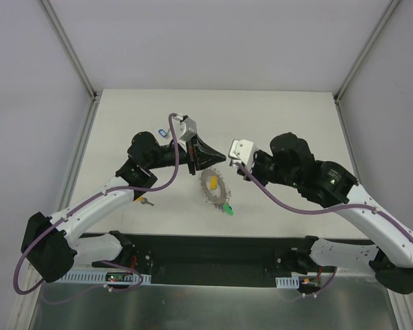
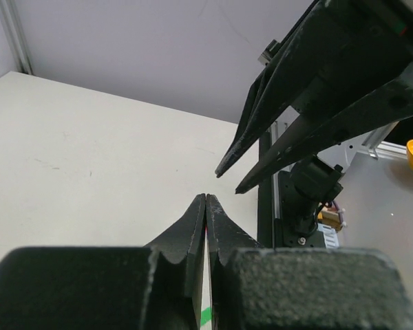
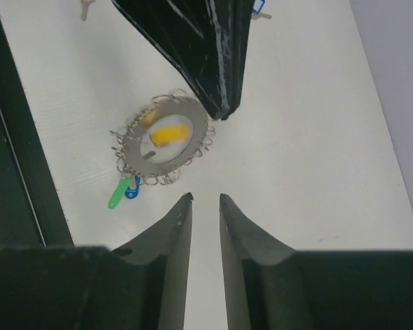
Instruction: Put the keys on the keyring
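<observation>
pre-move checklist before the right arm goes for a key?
1. right pincer open, empty: ok
2. left pincer shut: ok; tip at the keyring rim: not ok; gripping it: not ok
3. the two pincers apart, not touching: ok
4. yellow key over the keyring's middle; threaded: cannot tell
5. green key at the keyring's edge, in right wrist view: ok
6. blue key beyond the left arm, on the keyring: not ok

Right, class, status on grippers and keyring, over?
Left gripper shut, right gripper open, empty. Keyring tilted in the air, green key at rim. Left gripper right in front of right gripper.
</observation>
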`<state>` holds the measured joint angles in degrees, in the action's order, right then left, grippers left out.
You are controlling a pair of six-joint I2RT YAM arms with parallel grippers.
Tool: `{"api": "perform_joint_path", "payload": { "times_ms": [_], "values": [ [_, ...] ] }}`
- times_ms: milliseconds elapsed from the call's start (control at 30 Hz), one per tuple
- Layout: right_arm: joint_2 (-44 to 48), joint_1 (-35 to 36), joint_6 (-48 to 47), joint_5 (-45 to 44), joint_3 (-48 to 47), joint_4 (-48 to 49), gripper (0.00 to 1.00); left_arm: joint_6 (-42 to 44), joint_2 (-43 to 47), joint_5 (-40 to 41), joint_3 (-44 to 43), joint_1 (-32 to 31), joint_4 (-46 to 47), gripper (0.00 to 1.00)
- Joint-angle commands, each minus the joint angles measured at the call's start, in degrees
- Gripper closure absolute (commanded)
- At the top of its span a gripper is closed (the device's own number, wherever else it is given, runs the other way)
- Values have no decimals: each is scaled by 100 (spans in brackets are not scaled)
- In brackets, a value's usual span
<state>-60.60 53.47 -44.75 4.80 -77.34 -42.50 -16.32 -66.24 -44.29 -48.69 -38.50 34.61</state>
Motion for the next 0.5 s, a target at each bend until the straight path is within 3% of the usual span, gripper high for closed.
{"api": "perform_joint_path", "payload": {
  "times_ms": [0, 33, 67, 133, 267, 367, 467],
  "values": [
    [128, -248, 719, -627, 473, 840, 73, 163, 199, 333, 70, 36, 100, 100],
    [75, -337, 914, -603, 535, 883, 71, 242, 225, 429, 105, 44, -197, 100],
    [40, -433, 1116, -577, 605, 997, 63, 417, 243, 665, 201, 36, -383, 98],
    [57, -750, 1819, -445, 1000, 1208, 55, 585, 339, 973, 315, 36, -917, 82],
    [66, -1049, 2287, -14, 1607, 1675, 34, 814, 629, 1800, 832, 44, -1570, 65],
    [-336, -1041, 2269, 196, 1600, 1500, 32, 553, 954, 2791, 1193, 44, -1973, 53],
    [-828, -1032, 2296, 425, 1512, 1499, 32, 226, 1314, 3838, 1537, 45, -2448, 46]
  ]
}}
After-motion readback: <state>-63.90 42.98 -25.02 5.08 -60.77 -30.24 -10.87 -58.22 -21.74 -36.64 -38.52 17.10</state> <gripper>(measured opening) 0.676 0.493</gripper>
